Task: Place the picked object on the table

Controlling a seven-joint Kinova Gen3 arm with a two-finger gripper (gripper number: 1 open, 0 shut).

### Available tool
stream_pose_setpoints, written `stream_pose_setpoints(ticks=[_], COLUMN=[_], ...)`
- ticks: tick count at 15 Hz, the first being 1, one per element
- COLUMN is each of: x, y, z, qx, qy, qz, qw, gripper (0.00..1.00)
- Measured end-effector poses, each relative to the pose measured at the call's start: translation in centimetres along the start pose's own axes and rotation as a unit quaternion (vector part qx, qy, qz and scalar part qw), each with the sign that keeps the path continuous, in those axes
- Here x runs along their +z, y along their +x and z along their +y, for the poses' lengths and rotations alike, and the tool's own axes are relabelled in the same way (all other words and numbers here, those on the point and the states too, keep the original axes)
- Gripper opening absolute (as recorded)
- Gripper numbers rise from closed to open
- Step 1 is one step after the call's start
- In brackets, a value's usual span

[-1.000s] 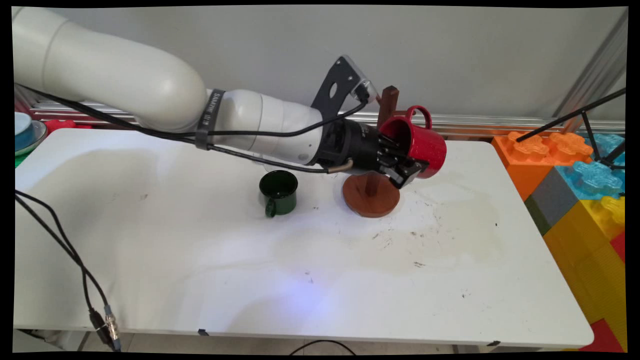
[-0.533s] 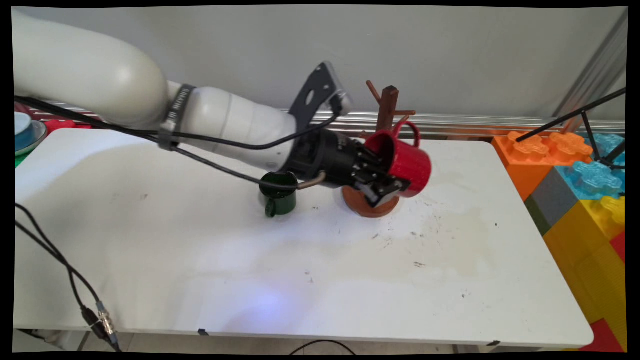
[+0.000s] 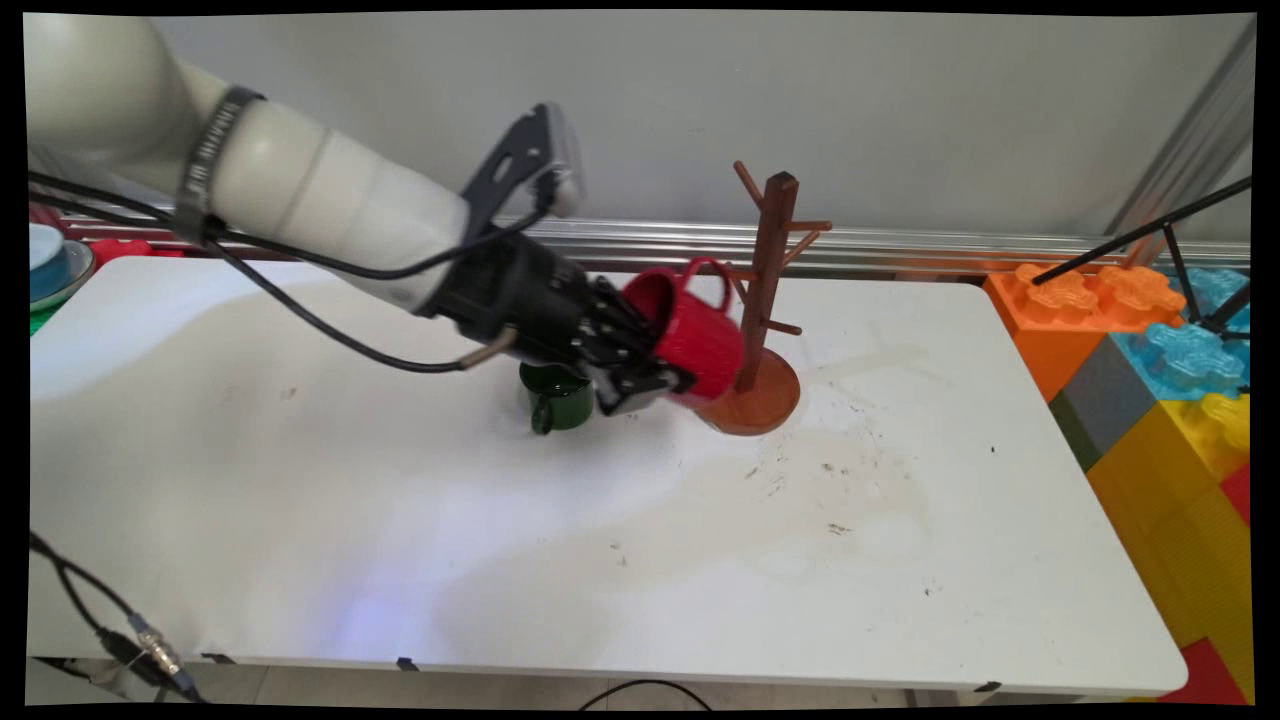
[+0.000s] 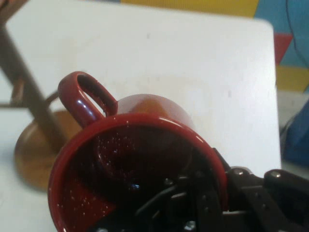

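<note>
Table (image 3: 900, 560) runs across the main view, wall behind it at 12 o'clock. Mug tree (image 3: 762, 300) stands on the table right of centre, toward the far edge. Held mug (image 3: 690, 335) hangs tipped in the air at the tree's 9 o'clock, just beside its post, handle uppermost; gripper (image 3: 650, 375) at the mug's 8 o'clock, one finger inside the rim (image 4: 164, 193), one outside. Second mug (image 3: 555, 402) sits on the table at the gripper's 8 o'clock, partly behind it. Block stack (image 3: 1170, 380) off the table's edge at 3 o'clock. Bowl (image 3: 50, 262) off the far corner at 10 o'clock.
</note>
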Motion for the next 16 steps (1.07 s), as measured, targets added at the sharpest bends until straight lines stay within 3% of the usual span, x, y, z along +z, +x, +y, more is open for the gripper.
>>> stream_pose_setpoints(ticks=[5, 7, 10, 16], x=[-3.4, -4.7, -6.1, -5.8], y=[-1.7, -2.8, -5.0, -7.9], z=[-1.1, -1.4, -1.9, -2.1], qx=[0.033, 0.052, 0.083, 0.130], qy=[-0.008, -0.013, -0.017, -0.030], qz=[-0.056, -0.085, -0.137, -0.209], qw=[0.9979, 0.9949, 0.9869, 0.9688], gripper=[0.00, 0.00, 0.00, 0.00])
